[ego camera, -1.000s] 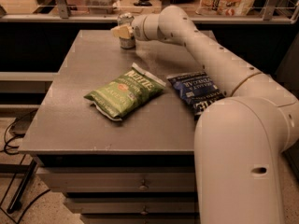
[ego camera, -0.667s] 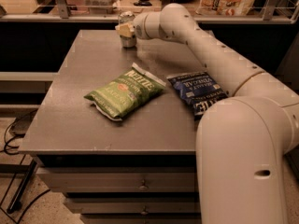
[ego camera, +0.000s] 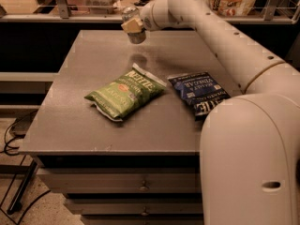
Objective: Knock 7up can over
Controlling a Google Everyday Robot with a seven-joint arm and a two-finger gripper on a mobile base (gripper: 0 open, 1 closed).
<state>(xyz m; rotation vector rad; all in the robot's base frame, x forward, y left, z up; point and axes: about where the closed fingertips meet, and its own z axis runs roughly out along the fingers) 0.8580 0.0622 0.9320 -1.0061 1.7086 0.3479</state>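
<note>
The 7up can (ego camera: pixel 137 35) is a small silvery-grey can at the far middle of the grey table (ego camera: pixel 75 125). It hangs tilted a little above the tabletop, with its shadow on the surface below it. My gripper (ego camera: pixel 132 26) reaches in from the right on the long white arm. Its tan fingers (ego camera: pixel 128 26) are closed around the can's middle, hiding part of the label.
A green chip bag (ego camera: pixel 125 92) lies mid-table and a dark blue chip bag (ego camera: pixel 199 92) to its right, partly behind my arm's base. Drawers (ego camera: pixel 140 186) sit under the tabletop. Cables (ego camera: pixel 13 135) lie on the floor at left. A shelf rail (ego camera: pixel 61 18) runs behind.
The can was standing on the table at the far edge with the gripper around it. It is now raised off the surface and shifted slightly right and nearer, tilted in the gripper.
</note>
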